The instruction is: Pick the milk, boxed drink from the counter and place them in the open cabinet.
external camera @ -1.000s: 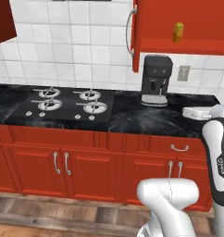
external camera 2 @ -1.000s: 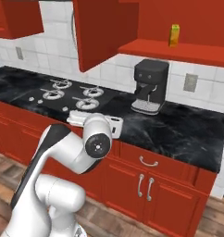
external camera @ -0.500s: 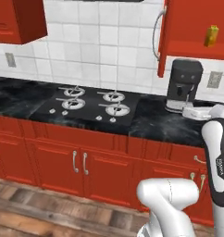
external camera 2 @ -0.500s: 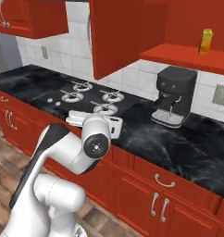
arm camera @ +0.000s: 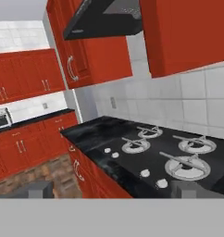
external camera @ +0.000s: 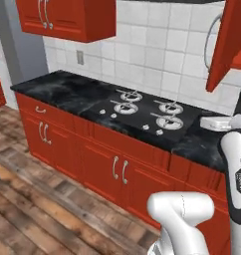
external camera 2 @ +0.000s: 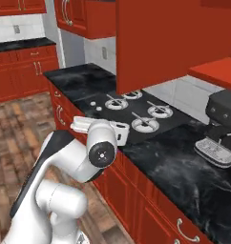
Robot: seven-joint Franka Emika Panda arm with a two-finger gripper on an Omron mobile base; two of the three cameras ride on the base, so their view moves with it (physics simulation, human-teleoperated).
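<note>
Neither carton can be made out on the counter (external camera: 67, 94), perhaps further along it. Gripper (arm camera: 111, 189) spread wide, grasping nothing, facing the cooktop (arm camera: 169, 155). Sensible step: keep the arm tucked while driving, stop once the milk appears.

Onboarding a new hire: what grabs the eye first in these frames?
Red cabinets everywhere, against the glossy black counter with white veining. The four-burner cooktop sits mid-counter, and a dark coffee machine stands to its right. The white arm fills the foreground, its gripper open.
</note>
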